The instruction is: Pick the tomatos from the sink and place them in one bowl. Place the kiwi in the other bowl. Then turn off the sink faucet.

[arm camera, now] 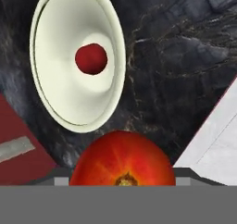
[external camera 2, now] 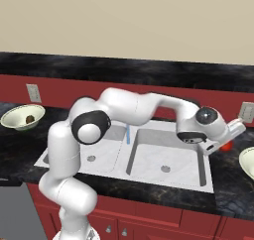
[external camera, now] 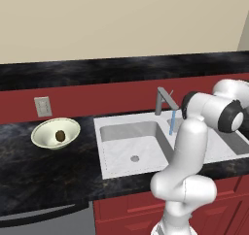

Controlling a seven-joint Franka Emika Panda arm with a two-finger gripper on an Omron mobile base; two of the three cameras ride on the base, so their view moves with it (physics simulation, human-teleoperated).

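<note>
gripping a tomato (arm camera: 122,159), the tool (external camera 2: 222,144) hangs beside a bowl (arm camera: 77,56).

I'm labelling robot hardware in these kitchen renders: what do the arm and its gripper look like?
The arm is a chain of glossy white rounded segments with dark grey round caps at the joints, one ringed in black. No cables or markings show. The gripper is a white block at the wrist's end.

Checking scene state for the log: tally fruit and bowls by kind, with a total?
Tomatoes: 2, one held by the gripper over the counter, one in the right-hand bowl.
Kiwis: 1, in the left-hand bowl.
Bowls: 2, right and left.
Total: 5
</note>
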